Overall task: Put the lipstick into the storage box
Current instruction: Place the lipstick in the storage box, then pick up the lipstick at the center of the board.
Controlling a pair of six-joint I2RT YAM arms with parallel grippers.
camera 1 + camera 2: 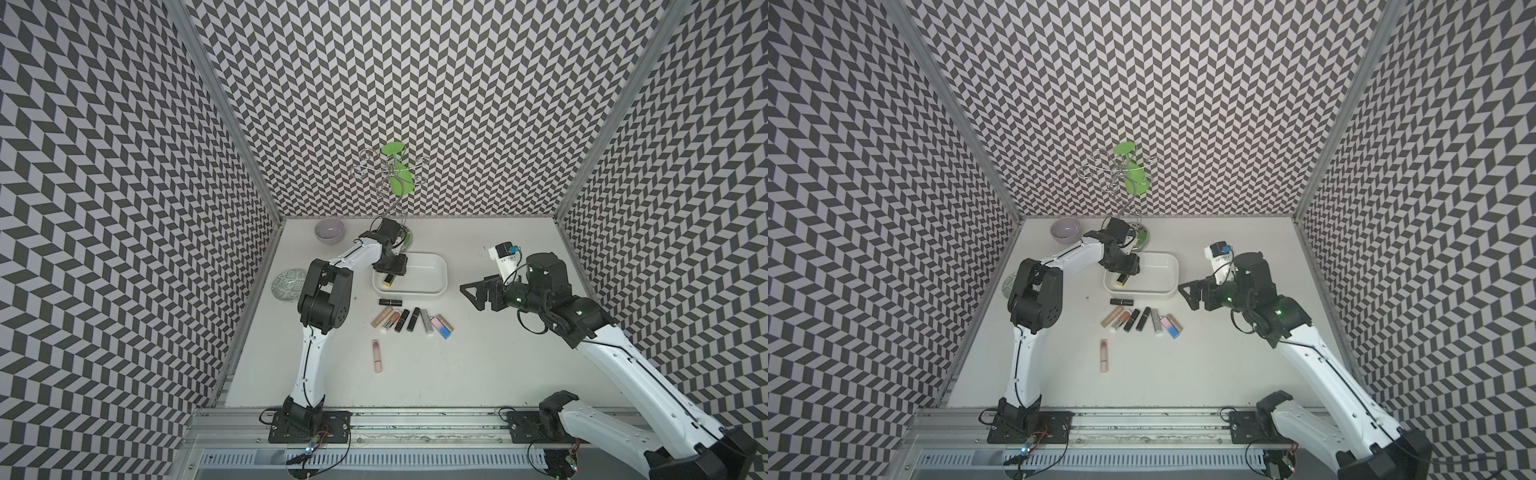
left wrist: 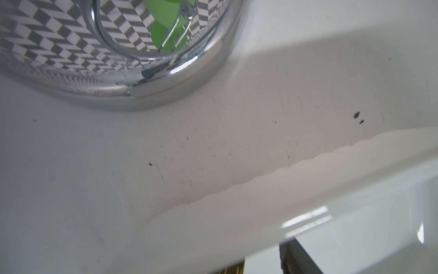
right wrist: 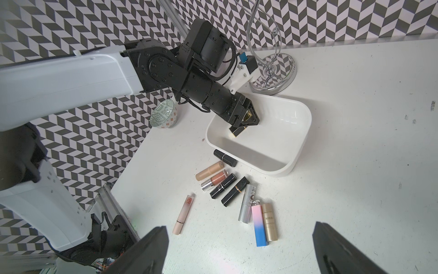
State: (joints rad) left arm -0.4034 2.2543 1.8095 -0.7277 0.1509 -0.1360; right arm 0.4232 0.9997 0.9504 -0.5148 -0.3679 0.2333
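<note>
The left gripper (image 3: pixel 245 125) is hovering inside the box (image 3: pixel 304 140), with the lipstick (image 3: pixel 237 132) slanting floorward off its tips and the grip unclear. The right gripper (image 1: pixel 471 296) is gaping wide.

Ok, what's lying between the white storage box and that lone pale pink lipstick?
A loose row of lipsticks, plus one black lipstick beside the storage box, then bare table before the lone pink lipstick. Both top views show it.

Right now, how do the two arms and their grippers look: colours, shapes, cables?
The left arm and the right arm have white shells joined by black boxy joints, with thin black cables along them. The left gripper and the right gripper are black, with triangular open-framed fingers. Each wrist carries a white camera mount with a blue part.
</note>
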